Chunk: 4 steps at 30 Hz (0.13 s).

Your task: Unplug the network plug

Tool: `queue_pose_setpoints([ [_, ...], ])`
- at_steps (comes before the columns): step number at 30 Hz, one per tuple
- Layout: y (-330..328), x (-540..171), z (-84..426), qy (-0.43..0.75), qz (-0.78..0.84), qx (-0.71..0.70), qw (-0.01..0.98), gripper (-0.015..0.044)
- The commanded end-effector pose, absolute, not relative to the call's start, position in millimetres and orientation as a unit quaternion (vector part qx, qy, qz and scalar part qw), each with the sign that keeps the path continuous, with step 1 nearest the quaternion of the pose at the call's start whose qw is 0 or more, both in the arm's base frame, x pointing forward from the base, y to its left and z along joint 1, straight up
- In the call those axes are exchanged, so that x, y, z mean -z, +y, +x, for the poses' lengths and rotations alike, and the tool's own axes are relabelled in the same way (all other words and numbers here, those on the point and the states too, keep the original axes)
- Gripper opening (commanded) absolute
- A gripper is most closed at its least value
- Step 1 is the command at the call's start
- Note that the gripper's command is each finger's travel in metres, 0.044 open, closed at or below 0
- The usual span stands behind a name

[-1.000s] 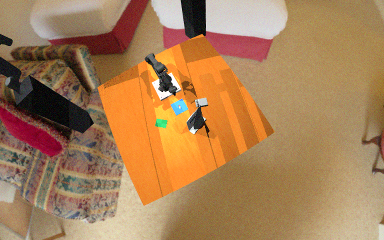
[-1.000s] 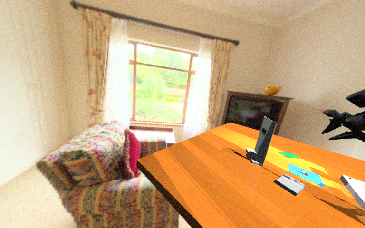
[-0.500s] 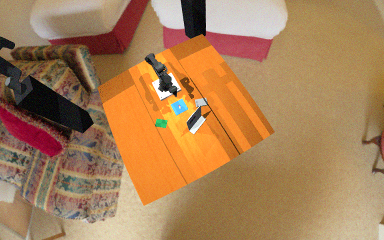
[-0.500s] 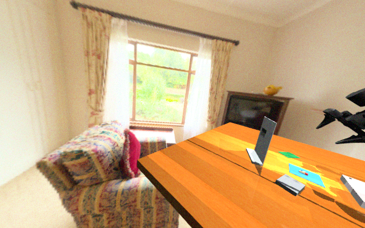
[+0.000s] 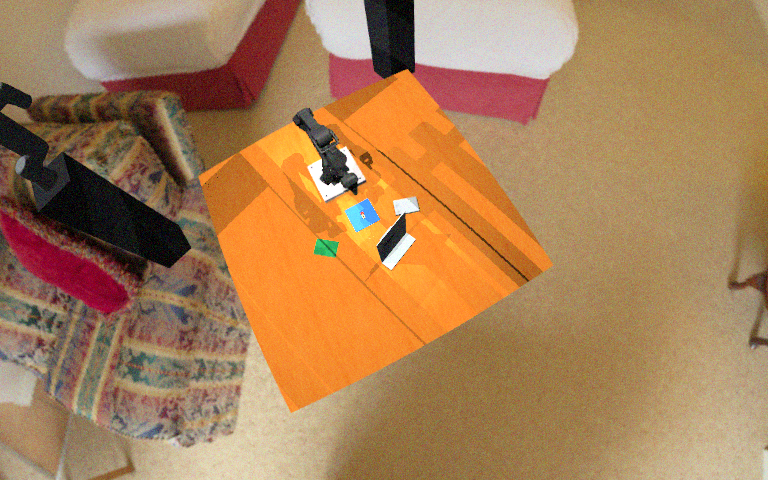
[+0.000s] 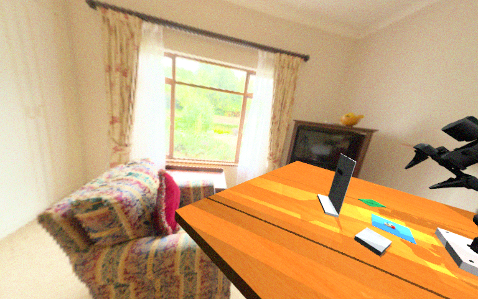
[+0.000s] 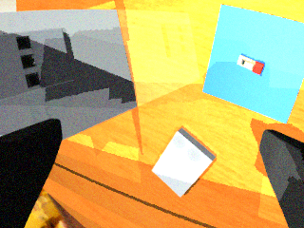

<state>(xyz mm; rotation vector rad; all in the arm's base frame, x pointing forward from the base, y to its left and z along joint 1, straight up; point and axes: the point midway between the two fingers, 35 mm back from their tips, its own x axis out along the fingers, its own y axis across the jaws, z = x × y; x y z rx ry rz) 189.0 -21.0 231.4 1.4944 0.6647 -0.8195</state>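
The plug [image 7: 251, 64] lies flat on the blue square [image 7: 254, 64] on the bench [image 5: 317, 316] — well apart from the upright panel [image 5: 391, 237]. The gripper [image 6: 428, 169] hangs above, fingers spread wide — empty.

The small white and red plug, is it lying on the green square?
No, the small white and red plug lies on the light blue square, seen in the wrist view.

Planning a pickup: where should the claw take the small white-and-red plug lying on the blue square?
Probably from straight above, pinching the plug across its long sides at the white middle: it lies flat on the blue square, so only top and sides are reachable. The claw is open.
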Motion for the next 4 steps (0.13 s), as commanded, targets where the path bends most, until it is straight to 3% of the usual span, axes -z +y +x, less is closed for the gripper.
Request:
queue_pose_setpoints([
  [1,-20.2,-231.7,189.0,0.291,0.646,0.353,0.611,0.044],
  [4,-20.2,-231.7,189.0,0.291,0.646,0.353,0.611,0.044],
])
